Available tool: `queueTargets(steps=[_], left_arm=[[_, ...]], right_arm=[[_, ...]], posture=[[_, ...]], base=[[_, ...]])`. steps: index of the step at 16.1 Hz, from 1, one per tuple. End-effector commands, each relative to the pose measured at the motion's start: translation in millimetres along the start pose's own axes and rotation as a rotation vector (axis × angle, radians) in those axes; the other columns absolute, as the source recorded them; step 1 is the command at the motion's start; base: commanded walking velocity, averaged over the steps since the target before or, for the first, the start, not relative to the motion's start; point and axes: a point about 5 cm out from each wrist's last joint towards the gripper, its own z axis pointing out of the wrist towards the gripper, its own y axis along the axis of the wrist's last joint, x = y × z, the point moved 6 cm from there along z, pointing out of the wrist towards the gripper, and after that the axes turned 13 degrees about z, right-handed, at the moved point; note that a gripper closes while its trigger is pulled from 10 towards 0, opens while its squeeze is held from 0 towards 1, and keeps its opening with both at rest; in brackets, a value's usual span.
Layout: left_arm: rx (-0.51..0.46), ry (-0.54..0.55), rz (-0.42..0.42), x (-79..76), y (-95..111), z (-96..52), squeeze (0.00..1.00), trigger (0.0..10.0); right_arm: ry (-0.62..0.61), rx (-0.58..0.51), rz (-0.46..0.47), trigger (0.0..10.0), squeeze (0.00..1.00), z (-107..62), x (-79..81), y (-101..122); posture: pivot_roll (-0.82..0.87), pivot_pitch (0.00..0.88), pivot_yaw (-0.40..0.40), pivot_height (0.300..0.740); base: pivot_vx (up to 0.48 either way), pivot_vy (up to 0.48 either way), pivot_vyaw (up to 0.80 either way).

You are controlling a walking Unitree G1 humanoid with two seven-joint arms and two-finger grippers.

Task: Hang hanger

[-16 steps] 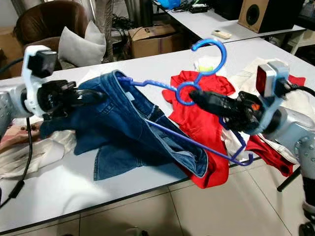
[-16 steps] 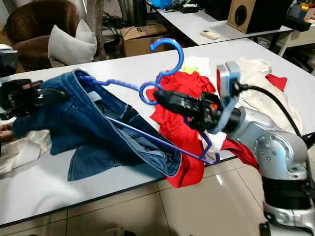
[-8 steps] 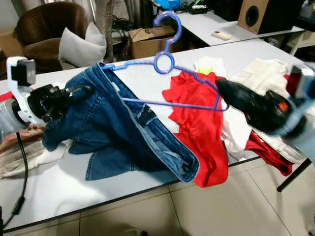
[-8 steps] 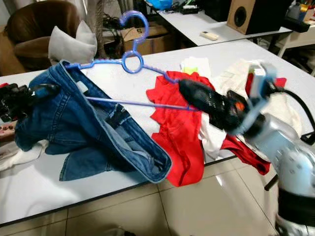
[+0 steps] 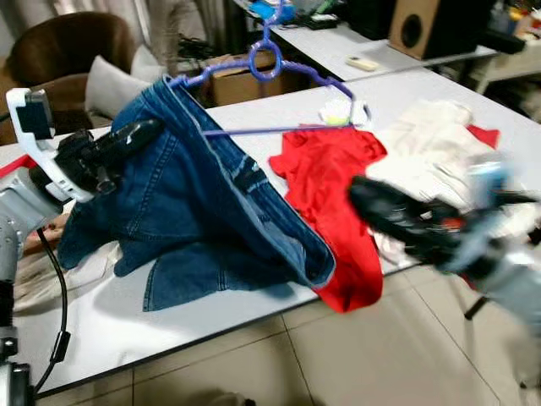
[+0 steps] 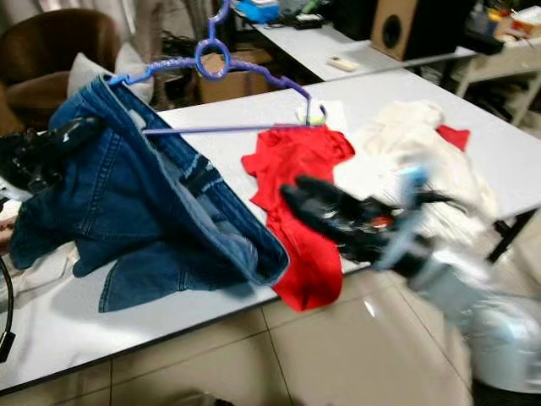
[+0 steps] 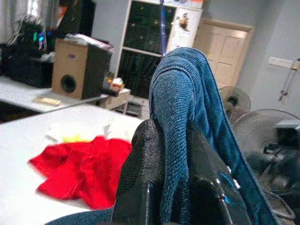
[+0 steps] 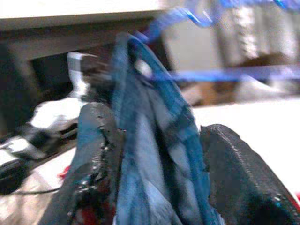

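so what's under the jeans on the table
The jeans drape from the left gripper onto the white table. Pale cloth pokes out beneath by the left gripper; the rest underneath is covered.

Coarse denim jeans (image 5: 211, 194) hold one end of a glossy plastic hanger (image 5: 270, 72) above matt table (image 5: 110, 330).

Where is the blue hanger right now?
The blue hanger is up above the table's far side, with one end tucked into the jeans' waist and the left gripper pinching them.
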Motion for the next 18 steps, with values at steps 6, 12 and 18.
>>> queueTargets(steps=[6, 12, 18], left_arm=[[-0.019, -0.009, 0.118, -10.4, 17, 14.2, 0.0, 0.0], [-0.018, -0.006, 0.141, -15.6, 16, 20.0, 0.0, 0.0], [-0.026, -0.016, 0.153, -19.1, 19, 24.6, 0.0, 0.0]], right_arm=[[-0.281, 0.1, 0.184, 10.0, 0.57, -4.9, -53.9, -41], [-0.287, 0.114, 0.35, 10.0, 0.0, 2.5, -72.8, -67], [-0.205, 0.178, 0.446, 9.5, 0.0, 18.3, -74.7, -91]], posture=[[-0.1, 0.0, 0.117, 0.719], [-0.09, 0.0, 0.104, 0.719], [-0.07, 0.0, 0.081, 0.719]], base=[[0.0, 0.0, 0.0], [0.0, 0.0, 0.0], [0.0, 0.0, 0.0]])
